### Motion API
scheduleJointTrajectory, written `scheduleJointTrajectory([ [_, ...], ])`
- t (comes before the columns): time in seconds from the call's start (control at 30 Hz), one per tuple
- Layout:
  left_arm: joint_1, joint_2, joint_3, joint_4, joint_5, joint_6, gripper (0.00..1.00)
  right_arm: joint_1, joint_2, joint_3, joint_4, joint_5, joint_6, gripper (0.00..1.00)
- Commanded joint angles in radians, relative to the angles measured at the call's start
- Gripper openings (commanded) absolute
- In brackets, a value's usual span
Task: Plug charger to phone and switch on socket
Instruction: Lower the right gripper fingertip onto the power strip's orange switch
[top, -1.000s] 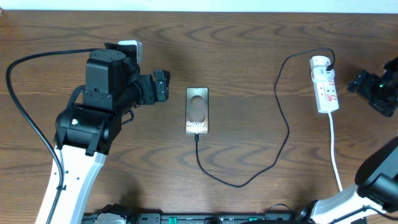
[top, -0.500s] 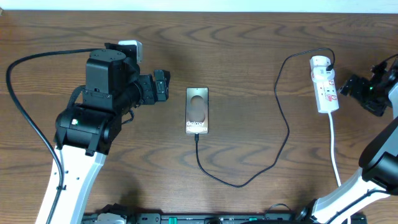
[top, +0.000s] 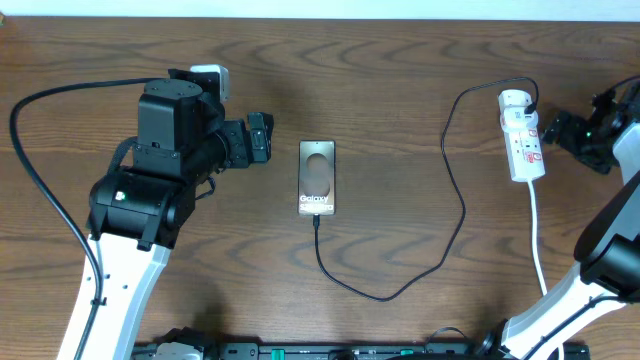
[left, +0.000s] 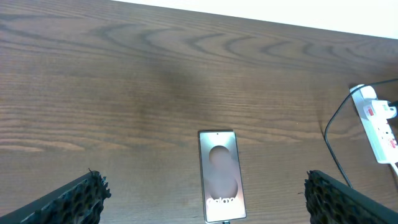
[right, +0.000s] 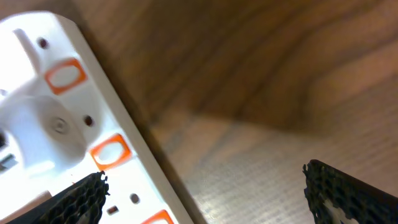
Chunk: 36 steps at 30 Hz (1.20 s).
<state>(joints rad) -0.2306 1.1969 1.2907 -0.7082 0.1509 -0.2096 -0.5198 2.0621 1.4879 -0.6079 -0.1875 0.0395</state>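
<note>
Wood table (top: 400, 60) carries everything. The left arm (top: 150, 190) sits on the left side, w/ the left gripper (top: 262, 137) pointing at the phone from high above the table. Its jaws are spread as wide as they go w/ nothing btwn them. This is prob. a stand-by pose, since no grip is needed there.

The right arm (top: 610, 255) reaches up the right edge. The right gripper (top: 560, 130) is close beside the socket strip (top: 522, 140), also fully spread and empty. It's prob. lining up a finger (right: 74, 199) for a switch press, not a grasp.

The strip lies lengthwise at the table's right-back, its white cord (top: 537, 240) trailing toward the front. The charger cable (top: 463, 212) leaves the strip's far end, loops down, then runs back up to the phone (top: 317, 178), which is mid-table, screen up. The cable tip (top: 316, 220) meets the phone's bottom edge. It looks plugged in, so the plug step seems done. Can't tell if the red-outlined switches (right: 64, 74) are on or off.
</note>
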Motion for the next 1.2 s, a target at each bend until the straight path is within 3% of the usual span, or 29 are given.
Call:
scheduleJointTrajectory([
  [0.0, 0.001, -0.002, 0.005, -0.003, -0.003, 0.002, 0.98, 0.027, 0.019, -0.006, 0.029, -0.006, -0.036, 0.99],
  [1.17, 0.001, -0.002, 0.005, -0.003, -0.003, 0.002, 0.98, 0.05, 0.071, -0.018, 0.097, -0.013, -0.063, 0.99],
])
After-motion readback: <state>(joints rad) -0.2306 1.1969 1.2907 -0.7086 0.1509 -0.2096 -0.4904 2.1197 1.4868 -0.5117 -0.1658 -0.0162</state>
